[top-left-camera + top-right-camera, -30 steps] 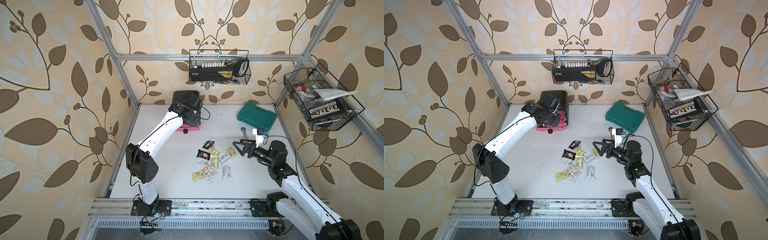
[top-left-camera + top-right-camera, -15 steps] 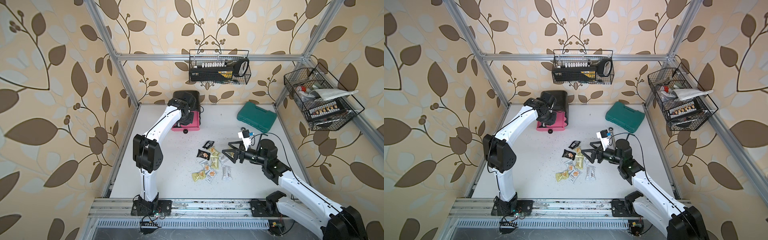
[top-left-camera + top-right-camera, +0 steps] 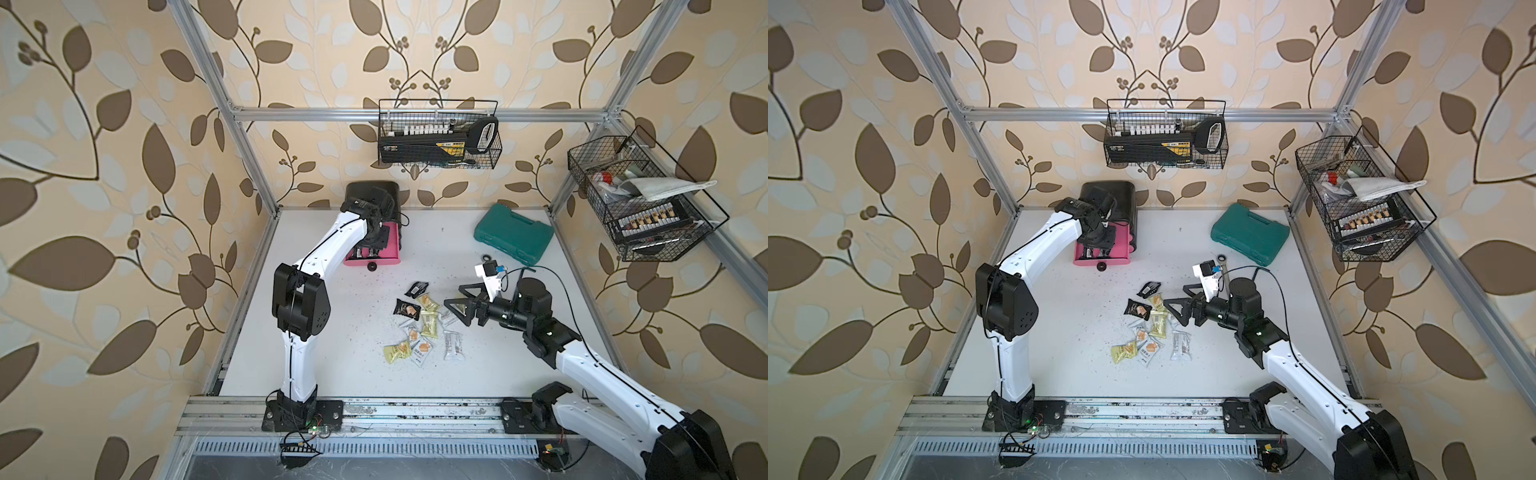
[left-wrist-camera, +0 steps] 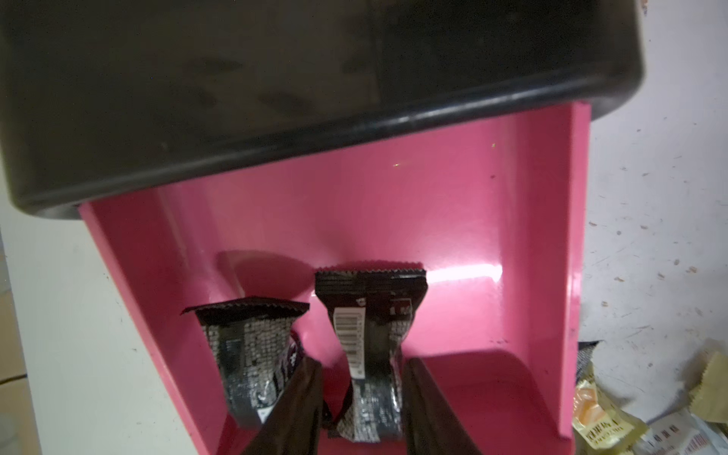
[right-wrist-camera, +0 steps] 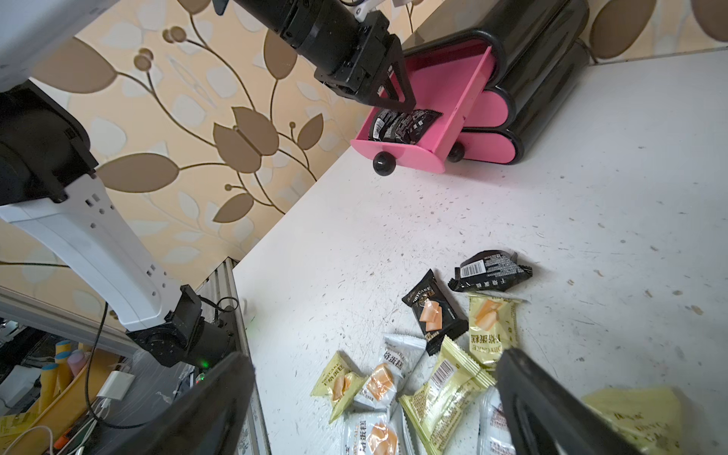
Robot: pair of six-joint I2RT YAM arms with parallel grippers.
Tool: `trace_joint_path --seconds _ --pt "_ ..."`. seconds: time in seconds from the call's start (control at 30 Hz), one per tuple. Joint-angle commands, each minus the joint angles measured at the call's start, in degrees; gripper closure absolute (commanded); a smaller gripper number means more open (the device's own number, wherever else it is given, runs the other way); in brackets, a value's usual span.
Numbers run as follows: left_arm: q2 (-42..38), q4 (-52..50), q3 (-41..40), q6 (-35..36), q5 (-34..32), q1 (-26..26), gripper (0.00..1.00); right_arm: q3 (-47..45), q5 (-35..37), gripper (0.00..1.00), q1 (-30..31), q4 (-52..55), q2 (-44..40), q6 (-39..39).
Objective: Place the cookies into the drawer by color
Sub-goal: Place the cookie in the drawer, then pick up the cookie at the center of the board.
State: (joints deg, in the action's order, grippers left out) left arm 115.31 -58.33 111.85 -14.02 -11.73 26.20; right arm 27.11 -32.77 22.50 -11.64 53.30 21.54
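I'd widen my left gripper [image 4: 362, 366], now slightly parted around the black cookie [image 4: 370, 307] lying in the open drawer [image 4: 532, 236], before lifting straight up; my right gripper [image 5: 372, 358] hangs spread above the pile [image 5: 445, 378].

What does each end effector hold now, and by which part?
The right end effector is open and holds nothing. The left end effector brackets one end of a black packet in the pink drawer; whether it grips cannot be told.

Soft even light, top views bowed at edges; glare streaks the drawer [image 4: 465, 273], foreground perhaps blurred.
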Motion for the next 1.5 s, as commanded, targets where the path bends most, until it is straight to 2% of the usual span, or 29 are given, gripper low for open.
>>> trace_joint_path --seconds 0.0,0.1,0.23,0.4,0.53,0.63,0.77,0.87,0.97,1.1,1.27,1.47 --pt "-2.7 1.2 0.3 -0.4 -1.3 -0.4 0.59 1.4 1.0 0.01 0.3 0.7 -0.8 -0.8" --pt "-5.0 2.4 -0.9 -0.6 0.4 -0.4 0.59 1.3 1.2 0.01 0.3 0.5 -0.8 -0.8" --pt "-9.5 3.9 -2.9 -1.6 5.9 0.5 0.58 1.3 1.6 0.01 0.4 0.6 -0.7 -0.8" --pt "-16.0 5.5 -7.9 -3.3 6.9 4.1 0.59 1.3 1.8 0.01 0.3 0.5 -0.8 -0.7" --pt "-20.6 7.8 -14.6 -5.8 4.8 9.9 0.59 1.2 2.3 0.01 0.3 0.6 -1.2 -0.7" --pt "-20.9 7.0 -17.8 -7.8 -0.9 16.7 0.60 1.1 2.8 0.01 0.3 0.8 -1.3 -0.7" --pt "-18.4 7.6 -22.2 -8.2 -6.6 23.7 0.61 0.9 3.0 0.01 0.3 0.7 -1.6 -0.7" --pt "-13.5 6.8 -22.1 -10.4 -5.1 24.7 0.61 0.8 3.4 0.01 0.4 0.7 -1.8 -0.7" --pt "-9.7 10.7 -22.5 -10.1 -6.0 25.9 0.59 0.8 3.7 0.01 0.3 0.8 -1.9 -0.7" --pt "-3.9 12.9 -18.7 -6.9 -8.9 25.8 0.58 0.8 4.0 0.01 0.3 0.8 -1.8 -0.8" --pt "4.4 9.0 -10.5 -4.3 -11.4 24.2 0.57 0.8 4.0 0.01 0.3 0.8 -1.9 -0.7" --pt "8.2 9.9 -9.6 -1.9 -8.2 21.9 0.44 0.7 4.3 0.01 0.4 0.9 -2.3 -0.7"
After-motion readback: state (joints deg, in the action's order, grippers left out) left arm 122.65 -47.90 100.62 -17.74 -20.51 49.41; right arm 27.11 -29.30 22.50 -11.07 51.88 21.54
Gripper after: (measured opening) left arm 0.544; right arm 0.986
